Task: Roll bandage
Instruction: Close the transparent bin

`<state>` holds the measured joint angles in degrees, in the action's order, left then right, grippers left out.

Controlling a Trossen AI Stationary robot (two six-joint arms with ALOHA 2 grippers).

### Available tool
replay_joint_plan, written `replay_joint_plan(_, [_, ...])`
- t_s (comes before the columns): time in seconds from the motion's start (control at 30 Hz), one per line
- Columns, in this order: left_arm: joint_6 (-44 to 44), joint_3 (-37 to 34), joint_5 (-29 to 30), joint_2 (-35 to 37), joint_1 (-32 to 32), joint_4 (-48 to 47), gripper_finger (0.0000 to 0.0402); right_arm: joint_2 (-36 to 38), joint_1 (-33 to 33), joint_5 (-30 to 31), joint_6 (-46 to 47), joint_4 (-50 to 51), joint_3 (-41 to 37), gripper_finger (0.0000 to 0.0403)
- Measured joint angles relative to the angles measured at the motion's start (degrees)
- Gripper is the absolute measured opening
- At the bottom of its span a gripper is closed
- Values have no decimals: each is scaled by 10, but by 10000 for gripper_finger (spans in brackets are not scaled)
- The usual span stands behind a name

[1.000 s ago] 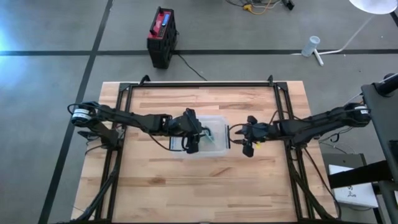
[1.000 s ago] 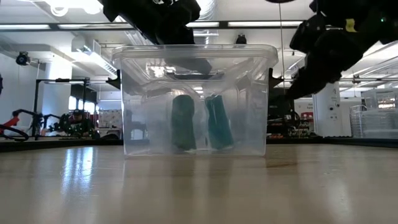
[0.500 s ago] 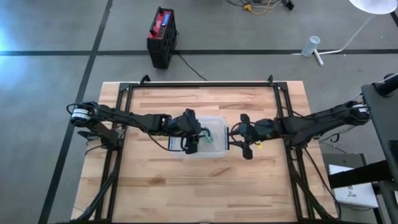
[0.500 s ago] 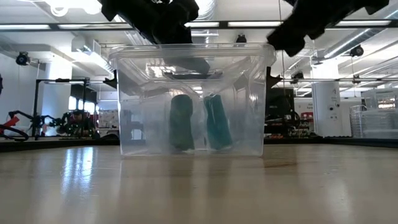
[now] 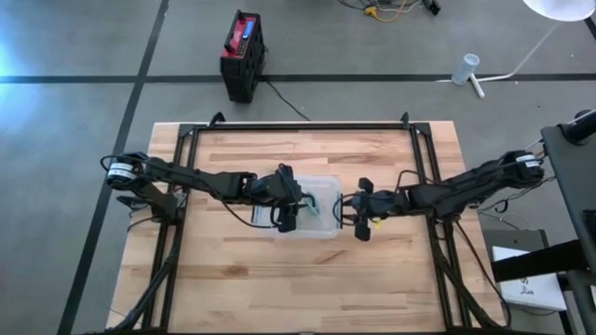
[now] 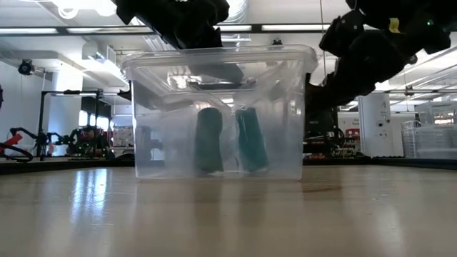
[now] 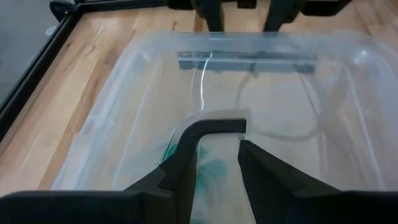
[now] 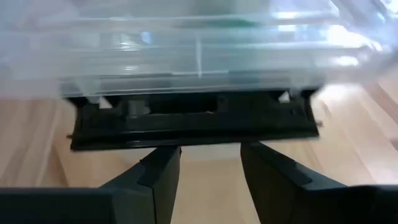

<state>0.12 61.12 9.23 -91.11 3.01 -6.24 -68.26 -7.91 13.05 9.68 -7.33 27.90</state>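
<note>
Clear bin (image 5: 321, 220) on wooden table (image 5: 233, 279)

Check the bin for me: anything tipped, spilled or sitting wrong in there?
Nothing looks spilled or damaged. The clear plastic bin sits flat on the table, and two teal bandage rolls stand on end inside it, side by side. The left gripper reaches into the bin; the right gripper is at its outer wall.

Both dark arms stretch inward from opposite sides and nearly meet mid-scene. The left pincer (image 5: 288, 199) tilts downward, fingers (image 7: 186, 163) parted by a narrow gap. The right pincer (image 5: 351, 212) faces it, fingers (image 8: 160, 176) apart
</note>
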Motion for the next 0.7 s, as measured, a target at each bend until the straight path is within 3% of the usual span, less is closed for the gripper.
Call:
replay_joint_plan(0.5, [44, 0, -13, 5, 2, 51, 166, 26, -12, 1, -67, 33, 83, 157])
replay_joint_plan(0.7, [54, 2, -62, 4, -5, 108, 184, 22, -12, 5, -46, 55, 82, 162])
